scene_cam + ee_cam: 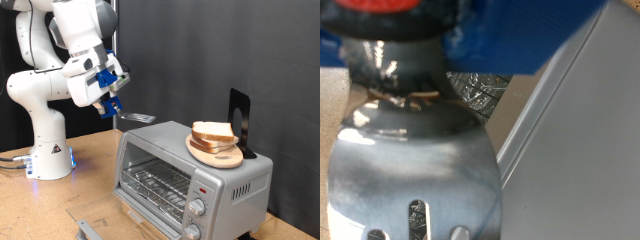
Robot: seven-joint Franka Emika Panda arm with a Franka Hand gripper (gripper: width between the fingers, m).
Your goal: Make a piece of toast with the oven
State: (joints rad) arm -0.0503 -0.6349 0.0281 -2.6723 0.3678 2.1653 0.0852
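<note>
Two slices of toast (212, 131) lie stacked on a round wooden plate (216, 153) on top of the oven (190, 175), towards the exterior view's right. The silver oven's door (100, 224) hangs open and its wire rack (158, 184) is bare. My gripper (108, 101) hovers above the oven's left end, shut on the handle of a metal spatula (136, 118). The flat blade points towards the toast, well short of it. In the wrist view the slotted spatula blade (415, 175) fills the frame, beside the oven's grey top (585, 130); the toast is out of that view.
A black upright stand (239, 120) rises behind the plate on the oven's top. The oven's knobs (198, 207) run down its right front. The robot's white base (48, 155) sits on the wooden table (85, 190) at the exterior view's left.
</note>
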